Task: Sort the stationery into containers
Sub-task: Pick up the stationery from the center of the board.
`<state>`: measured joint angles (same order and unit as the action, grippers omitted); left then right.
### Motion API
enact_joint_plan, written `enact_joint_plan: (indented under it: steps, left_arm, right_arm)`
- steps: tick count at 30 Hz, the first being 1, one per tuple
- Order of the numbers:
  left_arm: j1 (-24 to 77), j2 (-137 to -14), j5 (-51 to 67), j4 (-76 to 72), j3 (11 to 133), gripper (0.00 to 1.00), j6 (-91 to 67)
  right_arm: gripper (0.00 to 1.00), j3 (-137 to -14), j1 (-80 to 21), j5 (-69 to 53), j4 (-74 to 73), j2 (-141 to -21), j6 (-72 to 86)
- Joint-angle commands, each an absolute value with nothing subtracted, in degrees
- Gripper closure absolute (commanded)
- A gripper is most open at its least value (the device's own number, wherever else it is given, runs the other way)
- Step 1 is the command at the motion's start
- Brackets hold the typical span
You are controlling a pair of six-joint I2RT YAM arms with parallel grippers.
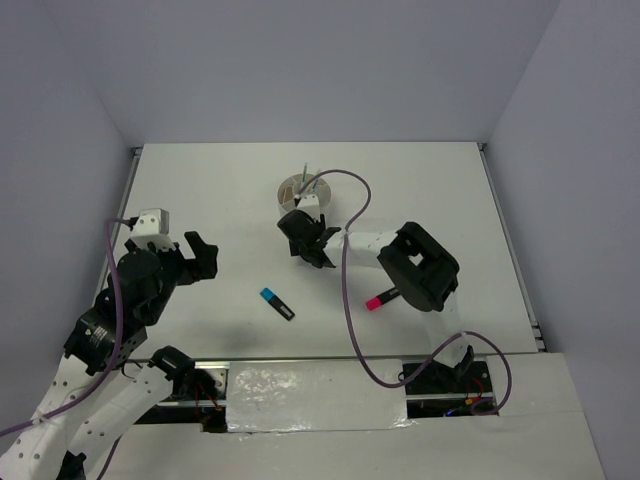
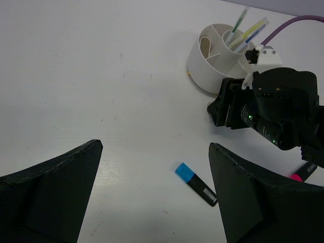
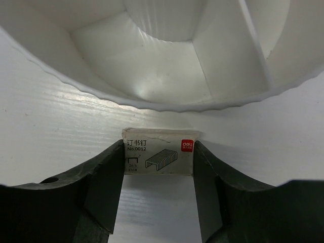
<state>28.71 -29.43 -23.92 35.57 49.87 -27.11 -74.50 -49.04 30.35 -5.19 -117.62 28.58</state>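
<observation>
So far only the pens point(image 2: 248, 28) are done — they stand in the cup point(image 2: 202, 66), which sits near the middle of the table's point(image 1: 200, 190) far edge. The right claw point(image 3: 158, 177) is down at the near side of the cup, pinching a little white box point(image 3: 158, 152) of staples by its two ends. The box lies flat on the table, just beside the cup wall, not in it yet. The left claw point(image 2: 154, 147) is spread wide and holds nothing. Two things wait on the table — a blue marker point(image 1: 277, 304) toward the near edge, and a pink marker point(image 1: 378, 300) nearer the right edge, partly under the right arm. I think the job is about half done.
</observation>
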Motion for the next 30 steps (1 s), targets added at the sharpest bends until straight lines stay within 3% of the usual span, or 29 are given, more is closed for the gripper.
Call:
enact_joint_plan:
  steps: [1,2,4,11,16,22,30]
  left_arm:
    - [29.00,-28.92,-23.47,33.13,50.45,0.01,-26.19]
    - [28.92,-28.92,-23.38,33.05,50.36,0.01,-26.10]
    - [28.92,-28.83,-23.29,32.96,50.36,0.01,-26.10]
    - [29.00,-28.30,-23.29,32.96,50.27,0.01,-26.10]
    - [29.18,-28.30,-23.47,33.05,50.27,0.01,-26.10]
    - [29.18,-27.25,-23.73,32.96,50.19,0.01,-26.10]
    - [29.35,-27.25,-22.85,32.70,50.19,0.01,-25.84]
  right_arm:
    - [0.51,-72.69,-49.13,29.62,-2.11,-115.49,27.34]
    - [0.58,-71.55,-49.22,29.36,-1.67,-114.88,27.07]
    - [0.63,-69.79,-49.74,29.18,-0.97,-111.98,26.28]
    - [0.63,-57.40,-50.54,21.02,5.71,-95.03,16.01]
    - [0.64,-55.02,-49.84,9.96,0.45,-85.19,1.71]
    - [0.66,-58.35,-40.53,-2.89,-5.80,-84.02,-7.29]
    - [0.65,-71.35,-33.49,-7.02,-11.42,-91.65,-15.02]
